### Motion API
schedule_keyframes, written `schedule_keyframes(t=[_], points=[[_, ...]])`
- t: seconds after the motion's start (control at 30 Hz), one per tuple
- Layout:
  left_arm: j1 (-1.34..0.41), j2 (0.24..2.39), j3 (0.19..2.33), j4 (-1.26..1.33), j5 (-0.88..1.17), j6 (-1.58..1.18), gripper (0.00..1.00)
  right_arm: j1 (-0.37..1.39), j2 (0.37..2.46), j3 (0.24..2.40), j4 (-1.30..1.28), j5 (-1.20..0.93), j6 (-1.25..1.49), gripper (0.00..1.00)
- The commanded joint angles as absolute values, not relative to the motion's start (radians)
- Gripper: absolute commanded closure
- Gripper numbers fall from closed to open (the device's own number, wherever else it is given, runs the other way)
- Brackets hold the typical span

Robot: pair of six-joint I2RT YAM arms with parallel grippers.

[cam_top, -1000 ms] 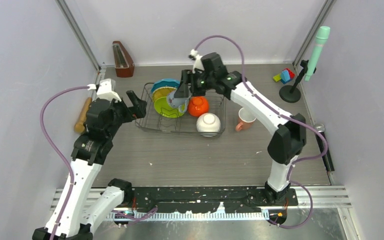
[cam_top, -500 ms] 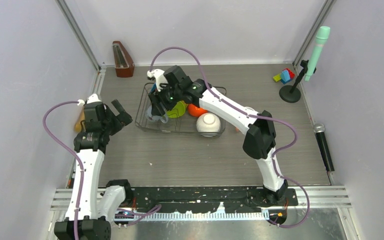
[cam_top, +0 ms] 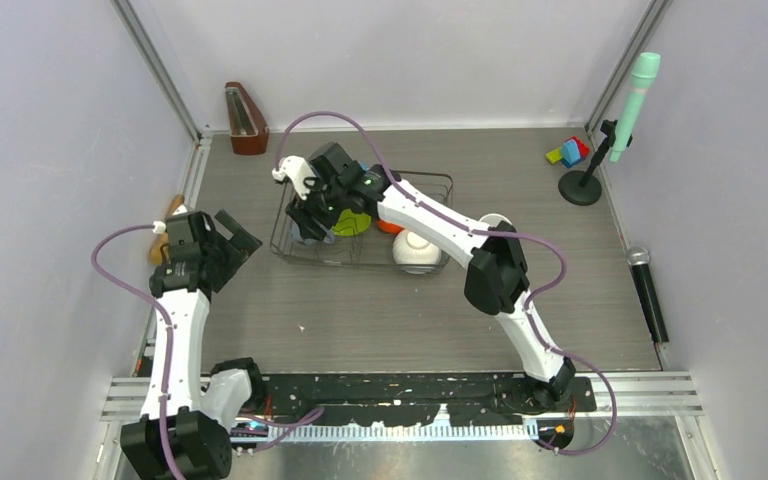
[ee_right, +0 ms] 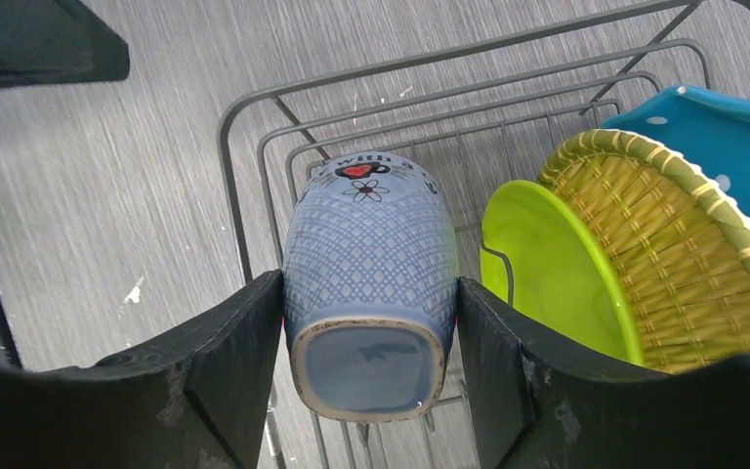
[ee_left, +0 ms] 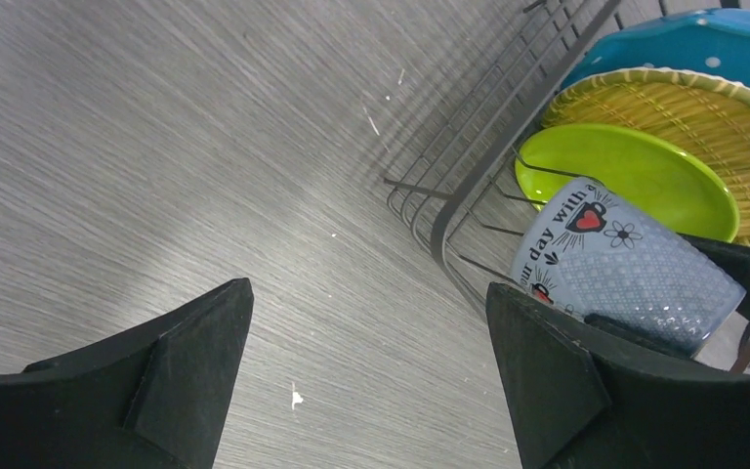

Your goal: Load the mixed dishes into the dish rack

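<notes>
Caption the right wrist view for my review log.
Right pincer holds the pale grey-blue cup, base toward camera, at the dish rack's end beside the lime green plate.

Grey wood-grain table (cam_top: 360,310): wire dish rack (cam_top: 360,262) at centre, wooden metronome (cam_top: 245,120) upper left, toy blocks (cam_top: 568,152) and microphone stand (cam_top: 580,187) upper right (a loose microphone (cam_top: 646,295) lies at the right edge).

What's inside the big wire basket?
Standing: a blue dotted plate, a yellow woven plate and a lime green plate. A white bowl, and a pale blue-grey patterned cup in the right hand. The arm hides most of an orange bowl.
</notes>
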State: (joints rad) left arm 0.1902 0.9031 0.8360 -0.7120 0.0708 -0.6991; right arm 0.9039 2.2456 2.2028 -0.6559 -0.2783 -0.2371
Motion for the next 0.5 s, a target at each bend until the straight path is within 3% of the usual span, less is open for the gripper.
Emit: schedule_keyframes(t=[0.0, 0.47], points=[[0.23, 0.923, 0.816, -0.673, 0.146, -0.76, 0.08, 0.928, 2.245, 2.257, -0.621, -0.238, -0.324, 1.0], [0.232, 0.951, 0.756, -0.611, 0.172, -0.815, 0.19, 0.963, 2.312, 2.259, -0.654, -0.158, -0.419, 1.0]])
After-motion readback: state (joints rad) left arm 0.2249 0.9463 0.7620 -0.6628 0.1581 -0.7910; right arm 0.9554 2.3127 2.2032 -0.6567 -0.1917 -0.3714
